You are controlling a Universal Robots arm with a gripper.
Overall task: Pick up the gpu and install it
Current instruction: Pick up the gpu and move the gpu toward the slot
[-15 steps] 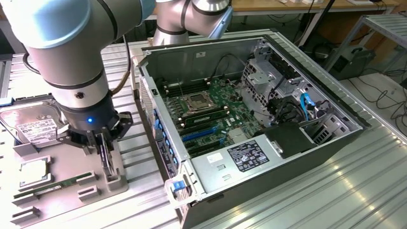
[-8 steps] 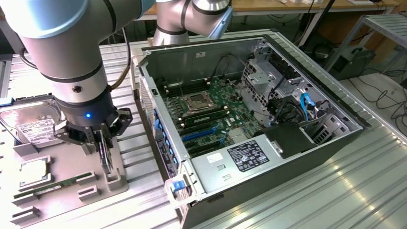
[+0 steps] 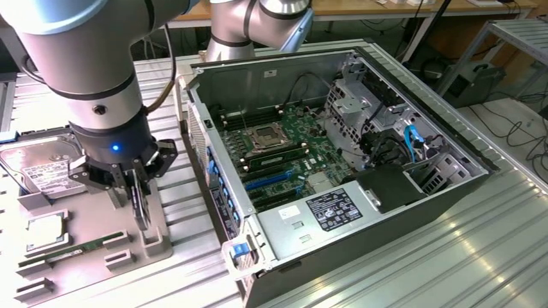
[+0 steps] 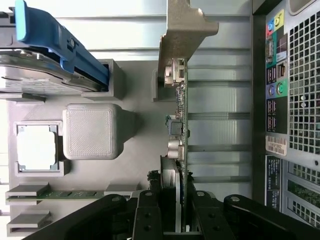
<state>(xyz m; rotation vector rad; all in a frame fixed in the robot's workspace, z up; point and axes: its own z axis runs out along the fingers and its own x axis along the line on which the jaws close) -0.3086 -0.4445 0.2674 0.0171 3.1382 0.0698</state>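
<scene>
Silver-bracketed thin flat gpu

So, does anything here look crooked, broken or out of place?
Nothing stands out. The gpu stands straight on edge, gripped by the hand, at the grey tray; the hard drive, processor and memory stick sit in their holders.

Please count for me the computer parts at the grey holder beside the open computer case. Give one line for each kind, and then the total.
Hard drive: 1
Processor chip: 1
Memory stick: 1
gpu: 1
Total: 4
</scene>
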